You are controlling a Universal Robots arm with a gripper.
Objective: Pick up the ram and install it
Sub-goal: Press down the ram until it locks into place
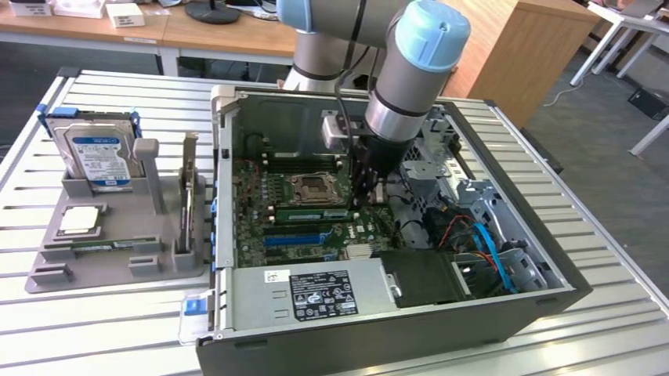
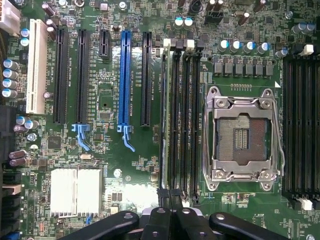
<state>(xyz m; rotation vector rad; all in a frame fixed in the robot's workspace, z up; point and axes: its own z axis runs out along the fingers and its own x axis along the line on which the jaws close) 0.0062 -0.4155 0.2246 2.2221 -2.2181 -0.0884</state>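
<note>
An open case [image 1: 418, 313] lies on its side on a table [image 1: 105, 329], toward the exterior view's right. Just beside it, toward the table's left edge, sits a tray [image 1: 115, 266]. A drive [image 1: 97, 153] stands upright at the tray's rear; a chip [image 1: 81, 221] lies flat in front of it, and a stick [image 1: 94, 247] lies flat at the tray's front. A card [image 1: 189, 196] stands on edge along the tray's right side.

Inside the case lies the board [image 2: 110, 100]. The gripper [image 2: 171, 220], closed, hangs over the board above the ram [image 2: 165, 120], which sits in the slot [image 2: 176, 120] bank just beside the socket [image 2: 243, 137].
</note>
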